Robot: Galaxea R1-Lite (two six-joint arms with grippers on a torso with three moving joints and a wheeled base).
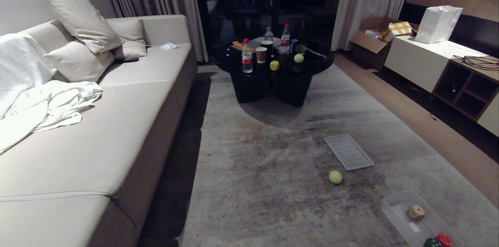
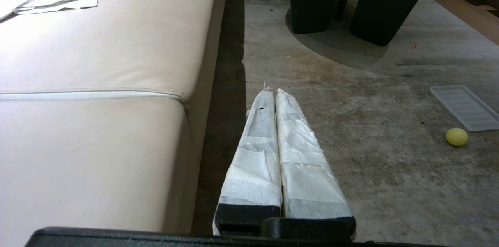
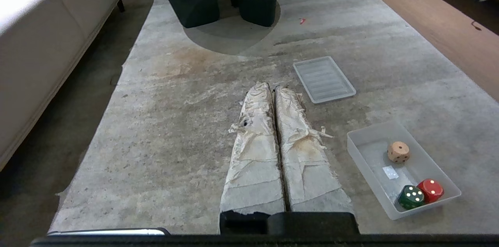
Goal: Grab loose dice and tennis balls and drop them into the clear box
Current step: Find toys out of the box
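Head view is showing a living room with neither arm in frame: a tennis ball (image 1: 335, 177) is lying on the grey rug (image 1: 273, 184) at lower centre right, just below the flat ribbed lid (image 1: 349, 151), and the clear box (image 1: 393, 208) is sitting at the lower right corner, near that ball but apart from it. Counting the task's things, two tennis balls are showing, the second (image 1: 298, 58) resting on the black coffee table (image 1: 273, 71) at upper centre. Beside it a pale yellow die (image 1: 274, 65) is waiting, so one die and two balls are lying loose. Inside the box three dice are already resting: a beige die (image 3: 398, 152), a green die (image 3: 411, 196) and a red die (image 3: 430, 190), the last two touching in one corner. The lid is probably lying aside so the box stays open for dropping things in. The left gripper (image 2: 271, 93) is pointing out over the rug beside the beige sofa (image 2: 97, 64), its wrapped fingers pressed together and gripping nothing; the right gripper (image 3: 272, 87) is likewise clenched and empty, aiming at the rug between lid and sofa. Both look parked, so I judge that no pick is under way yet.
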